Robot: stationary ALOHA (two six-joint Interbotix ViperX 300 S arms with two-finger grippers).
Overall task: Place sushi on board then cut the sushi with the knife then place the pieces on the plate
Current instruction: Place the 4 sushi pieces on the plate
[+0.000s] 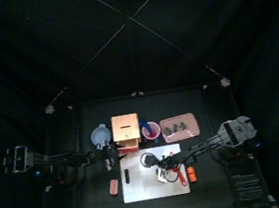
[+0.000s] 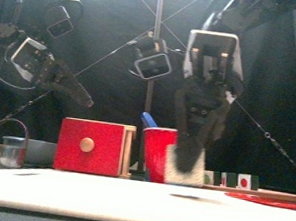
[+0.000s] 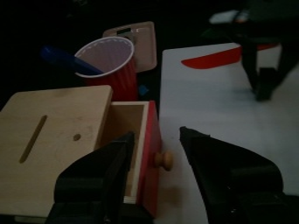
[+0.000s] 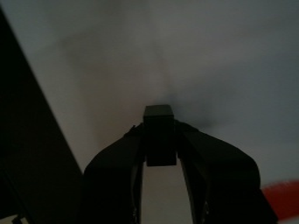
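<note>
Dim booth, black curtains; white board (image 1: 141,189) brightest; soft shadows.

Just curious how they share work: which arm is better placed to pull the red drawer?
Left, probably: the left gripper, open, flanks the drawer knob; the right gripper hangs over the board.

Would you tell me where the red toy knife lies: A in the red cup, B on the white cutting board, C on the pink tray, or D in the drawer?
B: the red knife lies on the white cutting board, while only the blue knife stands in the red cup.
</note>
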